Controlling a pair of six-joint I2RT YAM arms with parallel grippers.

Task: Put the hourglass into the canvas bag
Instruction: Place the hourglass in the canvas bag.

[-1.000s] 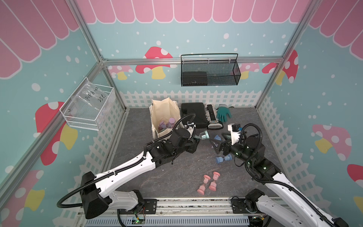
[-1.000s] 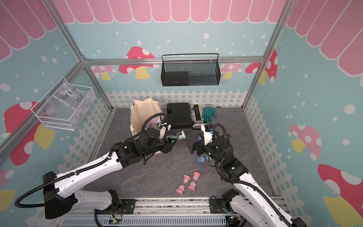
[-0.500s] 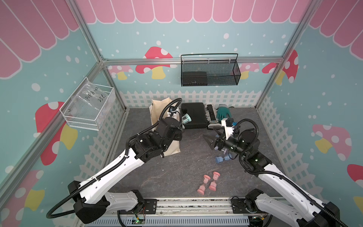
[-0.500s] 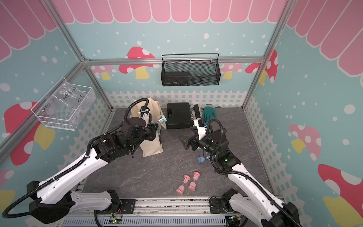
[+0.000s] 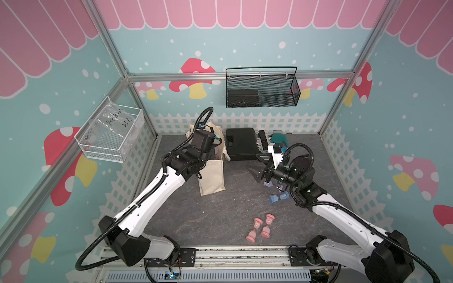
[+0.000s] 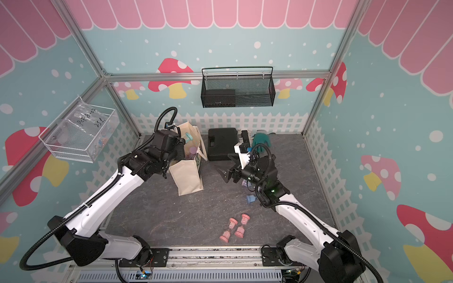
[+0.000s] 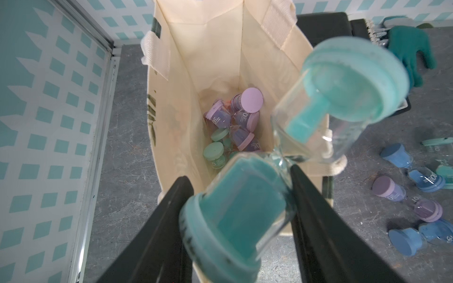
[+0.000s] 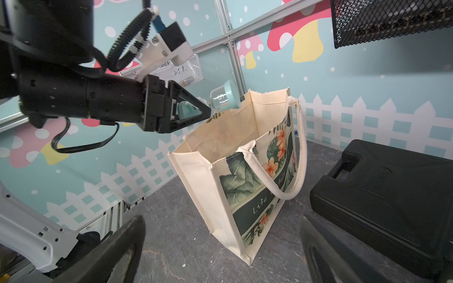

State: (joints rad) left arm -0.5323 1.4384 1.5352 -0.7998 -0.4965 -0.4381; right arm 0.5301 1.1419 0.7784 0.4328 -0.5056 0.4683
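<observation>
The left gripper [image 7: 240,176] is closed partway on a teal hourglass [image 7: 304,127] and holds it over the open mouth of the canvas bag [image 5: 213,176]. In the left wrist view one finger [image 7: 308,196] presses by the glass neck and the other lies along the near cap. The blur makes it hard to say exactly where the pads bite. The hourglass is tilted, with its far cap pointing away from the gripper. In the right wrist view that cap sits just above the bag's rim [image 8: 267,94] on the side nearest the left wall. The hourglass is not inside the bag.

The bag stands upright near the back left corner of the worktop [image 5: 196,215], with its printed panel facing the black case [image 5: 240,144] just beside it along the back edge. Purple and green hourglasses [image 7: 235,122] lie in a heap at the bottom of the bag.

The right gripper [image 5: 252,163] has its jaws spread wide and holds nothing. It hangs above the worktop in front of the case, pointing toward the bag. A blue hourglass [image 5: 278,197] lies on the worktop below the right arm. Two pink hourglasses [image 5: 259,227] lie side by side near the front edge.
</observation>
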